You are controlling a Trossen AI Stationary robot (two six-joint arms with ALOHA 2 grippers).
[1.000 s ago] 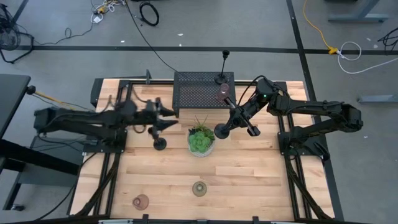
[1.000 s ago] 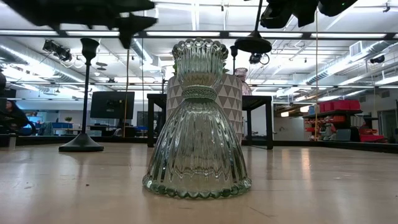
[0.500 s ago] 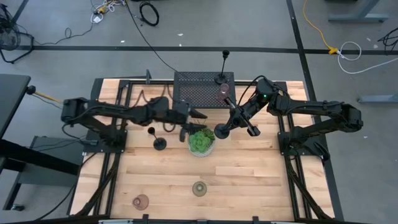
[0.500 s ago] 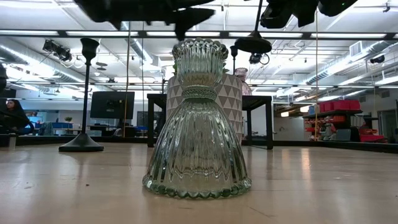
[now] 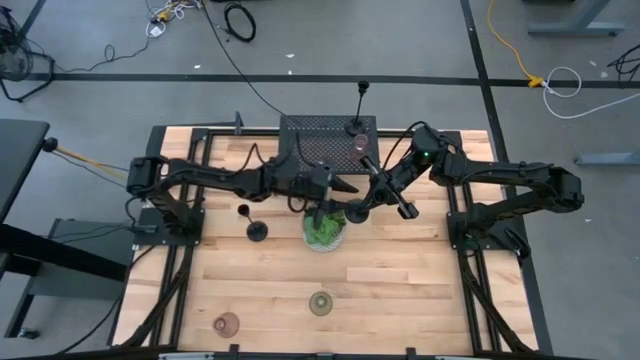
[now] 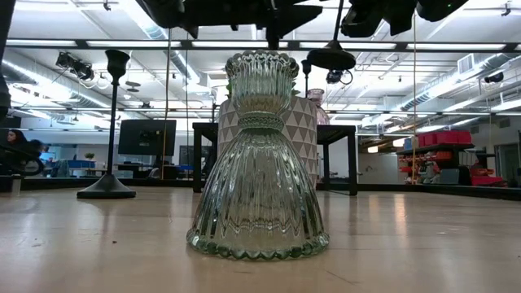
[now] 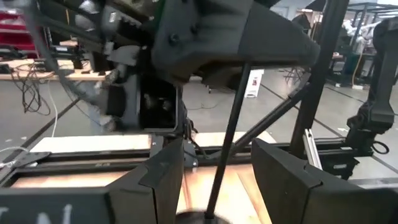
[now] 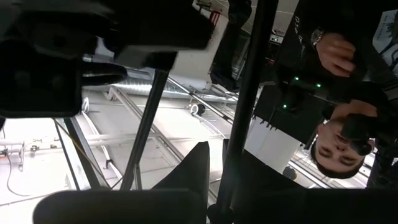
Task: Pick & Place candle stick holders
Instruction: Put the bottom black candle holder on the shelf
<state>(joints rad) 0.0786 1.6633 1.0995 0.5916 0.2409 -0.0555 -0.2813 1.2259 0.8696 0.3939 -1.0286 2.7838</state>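
The candle stick holder (image 5: pixel 362 196) hangs tilted, base toward the plant (image 5: pixel 324 226), clamped by the right gripper (image 5: pixel 382 180), the spread-fingered left gripper (image 5: pixel 338 188) just beside its base.

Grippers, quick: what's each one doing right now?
Left gripper: open, its fingers either side of the held stem.
Right gripper: shut on a black candle stick holder.

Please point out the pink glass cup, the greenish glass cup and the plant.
pink glass cup (image 5: pixel 227 323): high view, its centre.
greenish glass cup (image 5: pixel 320 303): high view, its centre.
plant (image 5: pixel 325 232): high view, its leaves.
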